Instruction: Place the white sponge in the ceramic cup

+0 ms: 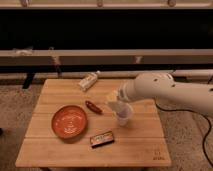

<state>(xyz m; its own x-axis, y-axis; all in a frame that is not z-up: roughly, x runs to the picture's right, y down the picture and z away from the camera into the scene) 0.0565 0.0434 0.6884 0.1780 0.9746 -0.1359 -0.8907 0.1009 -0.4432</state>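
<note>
The ceramic cup (123, 118) is small, plain and white, and stands upright right of the table's middle. My gripper (116, 103), at the end of the white arm reaching in from the right, hangs right above the cup's rim on its left side. It is shut on the white sponge (112, 96), a small cream block that shows at the gripper's tip just above and left of the cup. The fingers partly hide the sponge.
On the wooden table (60, 150) a wide orange bowl (69, 121) sits at the left. A small red object (93, 107) lies between bowl and cup, a dark labelled bar (102, 139) lies near the front, and a whitish packet (88, 81) lies at the back.
</note>
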